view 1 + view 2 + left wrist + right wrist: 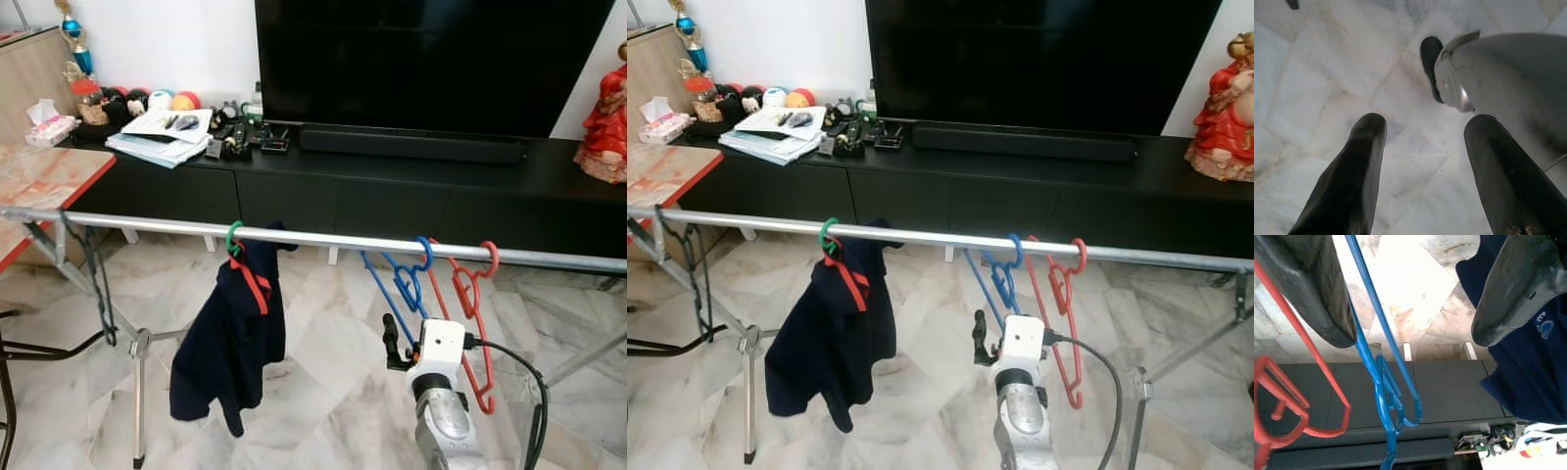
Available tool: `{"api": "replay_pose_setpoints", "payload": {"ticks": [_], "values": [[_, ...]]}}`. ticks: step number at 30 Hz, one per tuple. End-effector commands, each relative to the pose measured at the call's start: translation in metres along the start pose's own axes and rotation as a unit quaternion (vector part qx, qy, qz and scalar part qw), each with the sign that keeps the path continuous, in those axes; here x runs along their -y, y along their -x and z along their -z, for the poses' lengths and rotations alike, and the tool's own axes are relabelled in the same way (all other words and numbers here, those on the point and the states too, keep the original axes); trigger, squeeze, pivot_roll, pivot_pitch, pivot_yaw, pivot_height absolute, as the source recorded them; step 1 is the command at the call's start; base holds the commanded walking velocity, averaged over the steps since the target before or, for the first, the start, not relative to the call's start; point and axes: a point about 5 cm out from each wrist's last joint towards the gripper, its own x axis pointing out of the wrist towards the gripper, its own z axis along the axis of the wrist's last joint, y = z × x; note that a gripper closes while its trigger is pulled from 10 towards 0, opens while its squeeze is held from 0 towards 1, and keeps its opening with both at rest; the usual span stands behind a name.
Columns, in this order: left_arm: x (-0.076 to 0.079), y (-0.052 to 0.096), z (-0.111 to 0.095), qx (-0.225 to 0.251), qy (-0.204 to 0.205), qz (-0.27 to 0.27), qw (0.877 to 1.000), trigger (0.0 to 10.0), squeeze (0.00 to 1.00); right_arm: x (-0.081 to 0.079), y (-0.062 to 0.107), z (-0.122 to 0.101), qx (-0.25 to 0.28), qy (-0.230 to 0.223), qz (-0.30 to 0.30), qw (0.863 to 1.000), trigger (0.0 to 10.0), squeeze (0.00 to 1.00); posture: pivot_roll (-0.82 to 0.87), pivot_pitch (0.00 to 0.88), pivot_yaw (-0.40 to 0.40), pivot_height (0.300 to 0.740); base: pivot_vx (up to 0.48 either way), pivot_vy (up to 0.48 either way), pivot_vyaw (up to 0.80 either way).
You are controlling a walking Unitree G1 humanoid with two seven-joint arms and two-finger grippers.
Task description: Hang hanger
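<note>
Rail (323,239) bare between garment (230,333), blue hanger (404,284).

Blue hanger (402,284) — lower part hidden behind the right arm (441,392); small clutter (235,132) on the cabinet indistinct.

A home living room: large television (431,59) on a low black cabinet (392,186); marble floor (323,392); metal clothes rail (323,238) with hangers.
</note>
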Motion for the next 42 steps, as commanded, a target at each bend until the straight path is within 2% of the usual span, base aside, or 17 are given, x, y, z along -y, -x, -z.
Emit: {"api": "replay_pose_setpoints", "payload": {"ticks": [1,27,36,42], "values": [[-0.002,0.001,0.003,-0.003,0.003,-0.003,1.000,10.0,0.00,-0.002,0.000,0.003,-0.008,-0.001,0.000,1.000,10.0,0.00,0.11,0.009,0.025,0.740,-0.285,0.000,0.00],[-0.002,0.001,0.002,-0.002,0.001,-0.004,1.000,10.0,0.00,-0.001,-0.001,0.007,-0.015,-0.003,0.006,1.000,10.0,0.00,0.10,0.000,0.033,0.740,-0.286,0.000,0.00],[-0.004,0.001,0.002,0.002,0.005,-0.014,1.000,10.0,0.00,0.000,-0.003,0.013,-0.030,-0.005,0.008,1.000,10.0,0.00,0.12,0.000,0.029,0.740,0.000,0.000,0.00],[-0.004,0.001,0.002,0.005,0.008,-0.017,1.000,10.0,0.00,0.007,-0.004,0.017,-0.049,-0.021,0.029,0.998,10.0,0.00,0.11,0.000,0.032,0.740,0.000,0.000,0.00]]}}
